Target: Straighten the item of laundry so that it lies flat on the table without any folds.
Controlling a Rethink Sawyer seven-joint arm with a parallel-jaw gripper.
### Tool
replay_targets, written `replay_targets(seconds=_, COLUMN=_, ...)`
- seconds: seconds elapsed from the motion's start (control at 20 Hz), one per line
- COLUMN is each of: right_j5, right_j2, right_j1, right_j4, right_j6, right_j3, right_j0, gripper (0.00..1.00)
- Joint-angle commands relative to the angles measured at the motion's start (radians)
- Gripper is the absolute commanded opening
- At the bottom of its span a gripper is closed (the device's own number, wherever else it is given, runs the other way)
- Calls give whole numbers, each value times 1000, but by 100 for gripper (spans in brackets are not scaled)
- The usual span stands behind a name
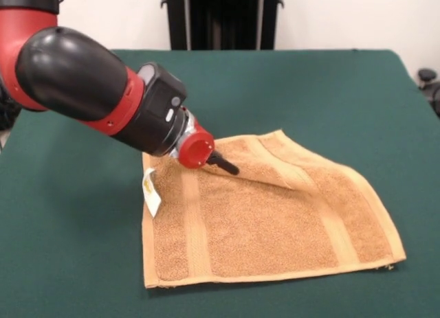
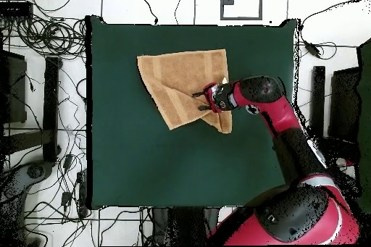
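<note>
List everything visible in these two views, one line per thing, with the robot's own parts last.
Orange-tan terry towel: one, orange-tan, mid-table, far edge partly folded over.
Small white label: one, white, at a towel corner below the arm.
Dark green felt-covered table: one, green, fills the front view.
Cables: many, black, on the floor around the table in the overhead view.
Red and black arm: one, reaching over the towel.
Gripper: one, black tip on the towel.

Your arm (image 1: 82, 77): reaches in low, wrist angled downward | your gripper (image 1: 225, 164): dark tip ahead of red collar, finger state unreadable
</note>
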Motion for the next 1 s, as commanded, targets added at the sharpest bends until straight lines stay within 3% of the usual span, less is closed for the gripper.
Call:
replay_targets(seconds=0.05, right_j5=98, right_j2=73, right_j1=103, right_j4=-10, right_j6=-107, right_j3=154, right_j0=-12, gripper=100)
replay_targets(seconds=0.5, right_j5=11, right_j2=75, right_j1=90, right_j4=-6, right_j6=-50, right_j3=214, right_j0=-19, gripper=100)
replay_targets(seconds=1.0, right_j5=-131, right_j2=39, right_j1=74, right_j4=-47, right_j6=-11, right_j3=197, right_j0=20, gripper=100)
